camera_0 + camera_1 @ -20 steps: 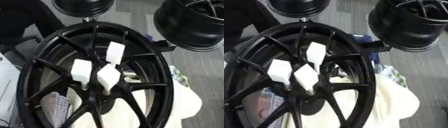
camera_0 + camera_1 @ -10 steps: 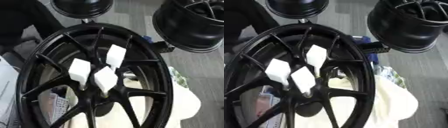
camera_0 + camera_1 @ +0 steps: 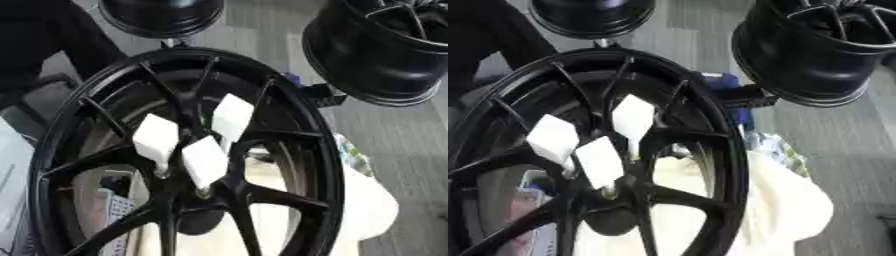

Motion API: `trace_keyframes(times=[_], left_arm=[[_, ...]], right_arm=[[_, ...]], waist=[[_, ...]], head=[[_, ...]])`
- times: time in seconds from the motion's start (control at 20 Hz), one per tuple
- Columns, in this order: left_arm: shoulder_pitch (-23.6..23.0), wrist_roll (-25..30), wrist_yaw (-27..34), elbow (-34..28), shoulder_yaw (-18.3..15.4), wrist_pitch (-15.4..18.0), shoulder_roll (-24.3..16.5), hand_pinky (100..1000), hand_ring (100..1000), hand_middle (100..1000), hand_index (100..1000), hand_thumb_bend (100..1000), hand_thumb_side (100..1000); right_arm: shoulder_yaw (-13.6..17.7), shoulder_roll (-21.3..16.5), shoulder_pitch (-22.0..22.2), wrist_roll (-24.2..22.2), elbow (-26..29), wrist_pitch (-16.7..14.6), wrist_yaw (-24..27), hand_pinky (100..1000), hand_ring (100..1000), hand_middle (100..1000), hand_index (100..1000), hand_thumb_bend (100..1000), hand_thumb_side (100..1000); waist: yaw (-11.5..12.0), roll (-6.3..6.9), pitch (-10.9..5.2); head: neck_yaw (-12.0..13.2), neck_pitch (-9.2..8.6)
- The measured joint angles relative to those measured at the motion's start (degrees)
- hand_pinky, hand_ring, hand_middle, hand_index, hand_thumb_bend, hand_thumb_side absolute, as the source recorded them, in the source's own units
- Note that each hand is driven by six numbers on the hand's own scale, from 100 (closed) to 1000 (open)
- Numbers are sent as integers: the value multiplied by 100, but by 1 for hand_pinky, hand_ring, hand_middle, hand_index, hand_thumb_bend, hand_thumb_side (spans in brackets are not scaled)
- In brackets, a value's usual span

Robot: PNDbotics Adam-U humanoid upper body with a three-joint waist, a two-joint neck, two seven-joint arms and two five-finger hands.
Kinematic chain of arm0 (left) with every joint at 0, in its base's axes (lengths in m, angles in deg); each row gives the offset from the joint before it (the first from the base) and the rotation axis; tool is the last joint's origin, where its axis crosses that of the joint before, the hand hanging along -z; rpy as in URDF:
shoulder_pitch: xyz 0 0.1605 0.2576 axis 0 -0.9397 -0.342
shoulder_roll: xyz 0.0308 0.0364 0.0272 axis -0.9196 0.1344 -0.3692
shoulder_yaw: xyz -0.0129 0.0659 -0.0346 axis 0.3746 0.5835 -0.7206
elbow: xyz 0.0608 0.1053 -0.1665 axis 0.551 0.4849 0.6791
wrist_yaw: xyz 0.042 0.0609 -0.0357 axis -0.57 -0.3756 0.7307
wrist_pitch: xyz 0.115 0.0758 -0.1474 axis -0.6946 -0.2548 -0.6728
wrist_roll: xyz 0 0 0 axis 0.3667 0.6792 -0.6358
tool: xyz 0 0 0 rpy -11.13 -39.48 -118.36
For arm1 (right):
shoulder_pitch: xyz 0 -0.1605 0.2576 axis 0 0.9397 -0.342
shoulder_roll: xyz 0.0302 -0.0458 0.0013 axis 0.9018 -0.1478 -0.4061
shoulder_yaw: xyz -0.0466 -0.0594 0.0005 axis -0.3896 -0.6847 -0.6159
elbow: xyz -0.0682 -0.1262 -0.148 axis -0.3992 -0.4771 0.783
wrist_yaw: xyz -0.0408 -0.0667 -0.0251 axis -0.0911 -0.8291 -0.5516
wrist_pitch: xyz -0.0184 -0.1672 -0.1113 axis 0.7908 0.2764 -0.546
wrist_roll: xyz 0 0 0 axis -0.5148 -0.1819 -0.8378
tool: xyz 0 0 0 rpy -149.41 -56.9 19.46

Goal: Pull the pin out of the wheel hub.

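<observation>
Neither of the robot's hands shows in either eye view, so their pose, how far their fingers are spread and whether they hold anything cannot be told.

The large black spoked alloy wheel fills the left and middle of the view, lying face up, its rim running from the top centre round to the lower right. Its thin spokes meet at the dark wheel hub, low and left of centre. Three white cube-shaped blocks stand up from the hub area, fanned apart: one to the left, one in the middle and lowest, and one to the upper right. Each narrows at its lower end towards the hub (the pin itself is not plainly made out; a small pale stub shows beneath the middle block where it meets the hub). The blocks carry no writing that can be read, and no brand or lettering is legible on the wheel.

Behind it, a second glossy black wheel rim lies at the upper right, the outer side of its barrel facing the camera, and a third black round rim sits at the top edge. A cream-coloured cloth bulges behind the lower right of the large wheel, and a small blue object shows just past the rim beside a black bracket. The grey floor runs down the right side.
</observation>
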Motion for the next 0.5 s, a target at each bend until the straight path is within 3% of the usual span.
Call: trace_keyframes(times=[0.5], left_arm=[[-18, 177, 11, 61, -52, 85, 0, 857, 827, 763, 910, 184, 613]], right_arm=[[0, 0, -1, 1, 0, -1, -10, 830, 594, 658, 836, 448, 243]], waist=[[8, 16, -3]], head=[[0, 0]])
